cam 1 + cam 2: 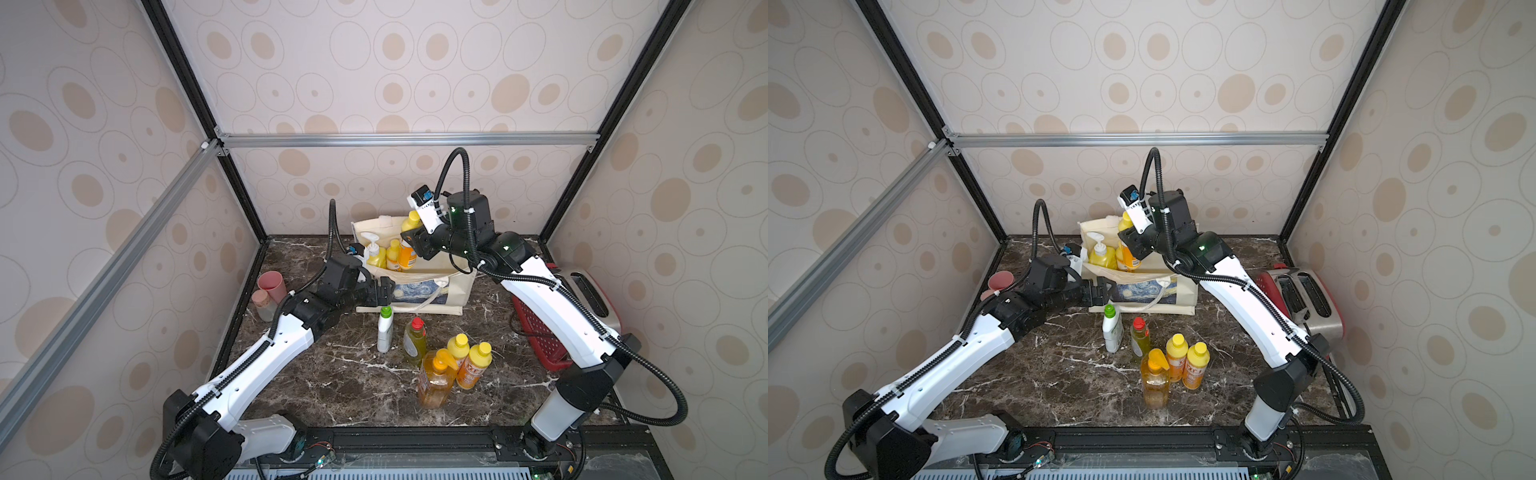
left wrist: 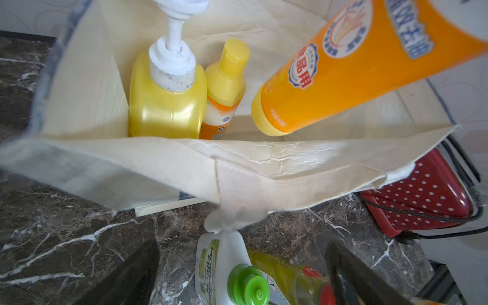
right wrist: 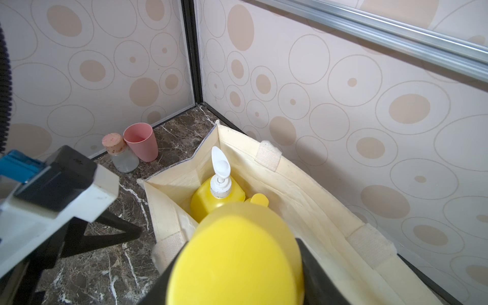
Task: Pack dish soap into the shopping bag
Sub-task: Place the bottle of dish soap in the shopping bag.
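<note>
Dish soap stands in two groups. Nearest me in both top views, five bottles stand upright on the marble table point(image 1: 316, 386): the clear orange pump bottle point(image 1: 434, 380), two small orange bottles point(image 1: 476, 365), the greenish red-capped bottle point(image 1: 414, 343) and the white green-capped bottle point(image 1: 385, 330).

Just past them my left gripper point(image 1: 386, 291) reaches low and level at the front wall of the shopping bag point(image 1: 451, 291), fingers spread, holding nothing.

The left wrist view looks down into the bag. The yellow pump bottle point(image 2: 166, 105) and a small orange one point(image 2: 224, 87) stand at one end.

My right arm arches over the bag, wrist tipped down. The right gripper point(image 1: 417, 244) clamps another orange bottle point(image 2: 343, 74) just under its cap, tilted over the opening.

Farthest, the right wrist view shows the pink cup point(image 3: 141, 142) and corked jar point(image 3: 121, 155) clearly; my left arm half hides them in the top right view.
</note>
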Tool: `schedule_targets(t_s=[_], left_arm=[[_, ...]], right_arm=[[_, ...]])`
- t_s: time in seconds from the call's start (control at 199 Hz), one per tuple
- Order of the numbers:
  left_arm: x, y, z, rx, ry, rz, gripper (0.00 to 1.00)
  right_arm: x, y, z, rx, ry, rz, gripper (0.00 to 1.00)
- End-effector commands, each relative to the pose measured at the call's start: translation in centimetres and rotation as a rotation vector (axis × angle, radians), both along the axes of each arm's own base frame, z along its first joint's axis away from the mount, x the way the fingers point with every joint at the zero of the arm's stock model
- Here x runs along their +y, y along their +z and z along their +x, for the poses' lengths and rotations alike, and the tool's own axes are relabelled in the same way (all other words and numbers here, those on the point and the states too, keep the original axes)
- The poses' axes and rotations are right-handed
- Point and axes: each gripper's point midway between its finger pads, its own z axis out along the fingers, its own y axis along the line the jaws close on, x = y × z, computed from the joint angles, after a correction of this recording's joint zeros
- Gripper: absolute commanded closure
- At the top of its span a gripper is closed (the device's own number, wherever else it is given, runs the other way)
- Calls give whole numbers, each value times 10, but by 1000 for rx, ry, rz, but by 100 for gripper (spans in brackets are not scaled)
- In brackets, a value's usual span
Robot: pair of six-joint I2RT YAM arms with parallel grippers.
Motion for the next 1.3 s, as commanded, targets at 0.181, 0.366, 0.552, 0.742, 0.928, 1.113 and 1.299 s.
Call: schedule_targets(t_s=[0.181, 0.366, 0.552, 0.742, 0.928, 1.113, 1.299], left_arm=[[-9, 11, 31, -45, 49, -12, 43], [-17, 23, 21, -64, -9, -73, 83], [-29, 40, 6, -62, -99, -129, 100], [-34, 50, 0, -69, -139, -168, 100], [-33, 59, -3, -87, -144, -176, 100], [-32, 56, -3, -85, -142, -167, 100], [-32, 53, -2, -85, -140, -158, 100]], right_arm=[[-1, 63, -11, -152, 31, 134, 70], [1, 62, -8, -150, 33, 136, 70], [9, 64, -8, -138, 60, 162, 70], [20, 55, 1, -119, 73, 165, 70], [31, 38, 9, -79, 85, 159, 71], [35, 4, 16, -19, 73, 138, 71], [38, -39, 21, 62, 57, 110, 71]])
